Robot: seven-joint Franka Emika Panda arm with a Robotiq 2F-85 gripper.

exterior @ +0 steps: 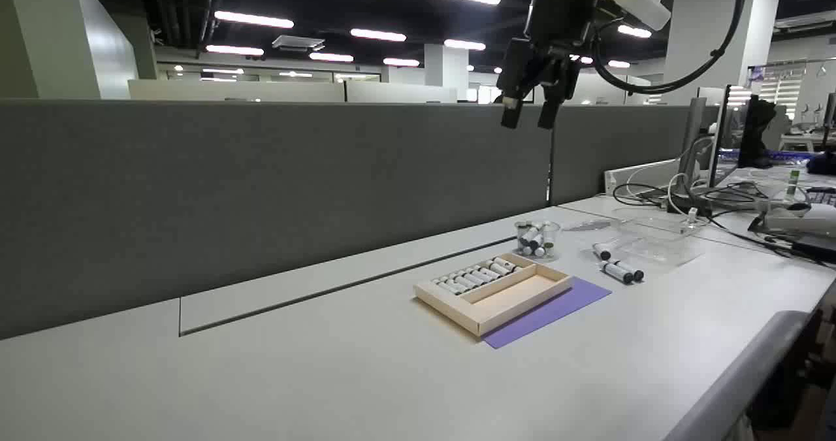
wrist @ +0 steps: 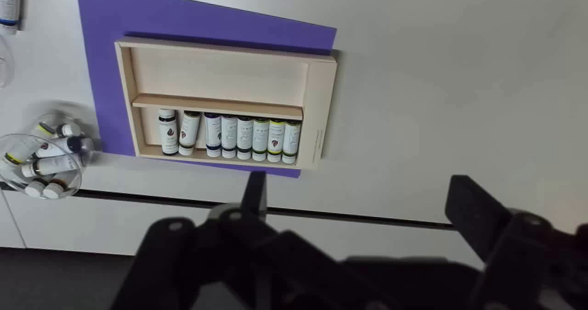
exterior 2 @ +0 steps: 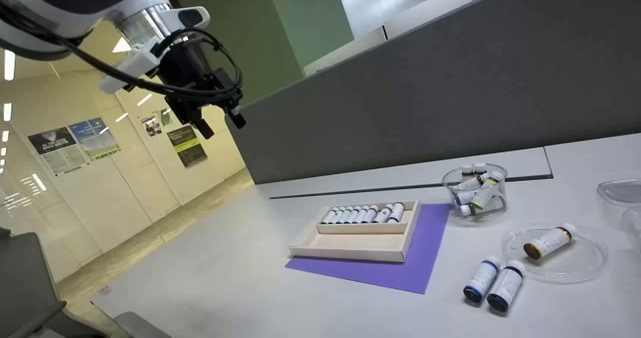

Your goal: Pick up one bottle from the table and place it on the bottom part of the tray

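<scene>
The beige tray [exterior: 526,305] lies on the white-grey table [exterior: 294,375], partly over a purple mat [exterior 2: 431,243]. Several white-labelled bottles [wrist: 244,138] fill its compartment nearer the partition; the wider compartment [wrist: 220,73] is bare. Two bottles [exterior 2: 482,279] [exterior 2: 506,285] lie side by side on the table. Another bottle [exterior 2: 551,241] lies on a clear round dish. A clear cup [exterior 2: 496,203] holds several more. My gripper [exterior: 529,121] is open and empty, high above the table. In the wrist view its fingers [wrist: 358,186] are wide apart, with the tray beyond them.
A dark grey partition [exterior: 261,186] runs along the table's back. A clear dish [exterior 2: 586,270] and other clear containers [exterior: 659,238] stand past the loose bottles. Cables [exterior: 653,196] and a monitor [exterior: 725,134] are farther along the desk. A chair [exterior 2: 30,278] is beside the table.
</scene>
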